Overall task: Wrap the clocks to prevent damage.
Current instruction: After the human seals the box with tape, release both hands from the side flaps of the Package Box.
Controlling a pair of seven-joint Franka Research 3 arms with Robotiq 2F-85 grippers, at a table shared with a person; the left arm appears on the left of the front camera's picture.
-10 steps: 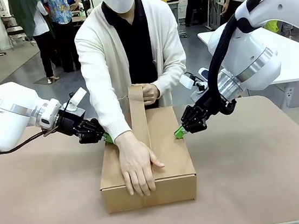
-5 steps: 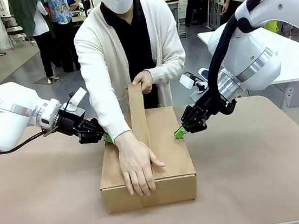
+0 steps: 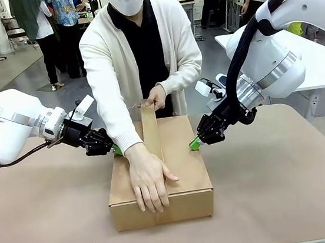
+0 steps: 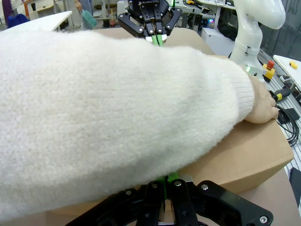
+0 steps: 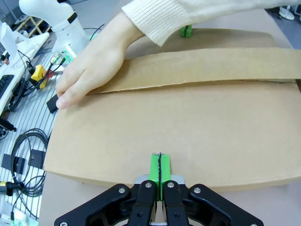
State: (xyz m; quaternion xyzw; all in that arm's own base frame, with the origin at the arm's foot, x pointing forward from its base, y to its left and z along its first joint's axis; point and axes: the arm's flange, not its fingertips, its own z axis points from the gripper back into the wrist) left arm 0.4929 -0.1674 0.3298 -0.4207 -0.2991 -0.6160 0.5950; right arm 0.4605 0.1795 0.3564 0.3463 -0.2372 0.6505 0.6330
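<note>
a cardboard box (image 3: 160, 175) lies in the middle of the brown table (image 3: 289, 189), long side running away from the robot toward the person (image 3: 142, 53) at the far edge. a strip of brown paper (image 3: 151, 136) runs along the box top and stands up at its far end. the person's one hand (image 3: 149, 179) lies flat on the strip near the front of the box, pressing it down; the other hand (image 3: 157, 96) pinches the raised far end of the strip. the left gripper (image 3: 116, 149) has its green pads together, holding nothing, tips touching the left edge of the box top. the right gripper (image 3: 194, 144) is likewise closed and empty, tips resting on the right edge of the box top. in the left wrist view a white sleeve (image 4: 108, 108) crosses just ahead of the left gripper (image 4: 168, 180) and hides most of the box (image 4: 244, 150); past it the right gripper (image 4: 157, 39) shows at the far edge. in the right wrist view the closed pads (image 5: 160, 169) sit on the box edge, the strip (image 5: 202, 66) crosses the top, and the hand (image 5: 91, 70) presses one end. beside the table there lie cables (image 5: 21, 155) and a control box with a red button (image 5: 38, 71). other people (image 3: 49, 22) stand farther back in the room. no clock can be seen; the box is shut.
</note>
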